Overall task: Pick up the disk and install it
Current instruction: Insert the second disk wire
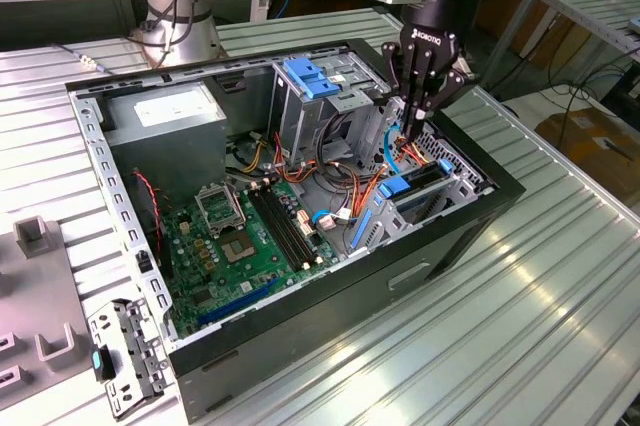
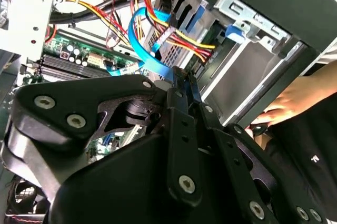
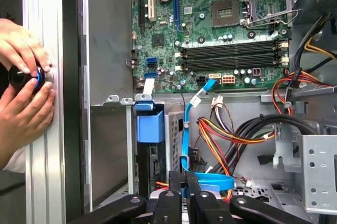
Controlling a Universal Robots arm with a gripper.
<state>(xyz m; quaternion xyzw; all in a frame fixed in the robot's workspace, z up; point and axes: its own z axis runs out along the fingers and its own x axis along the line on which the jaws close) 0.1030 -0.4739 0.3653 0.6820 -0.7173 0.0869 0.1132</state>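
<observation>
The disk (image 1: 410,184), framed by blue rails, stands on edge in the low drive bay at the front corner of the open computer case (image 1: 250,371), on the exterior view's right. In the first wrist view the disk's blue carrier end (image 3: 150,126) shows at the mouth of the bay. My gripper (image 1: 408,132) hangs just above and behind the disk, down among the cables. Its black fingers (image 3: 174,182) are nearly closed, with something thin pinched between them. A blue data cable (image 3: 185,129) runs right past the fingertips (image 2: 180,74).
A tall metal drive cage with a blue latch (image 1: 310,77) stands behind the gripper. The motherboard (image 1: 240,236) covers the case floor, with bundles of coloured wires (image 3: 231,132) beside the bay. A person's hands (image 3: 23,84) hold a black knob on the table rail outside the case.
</observation>
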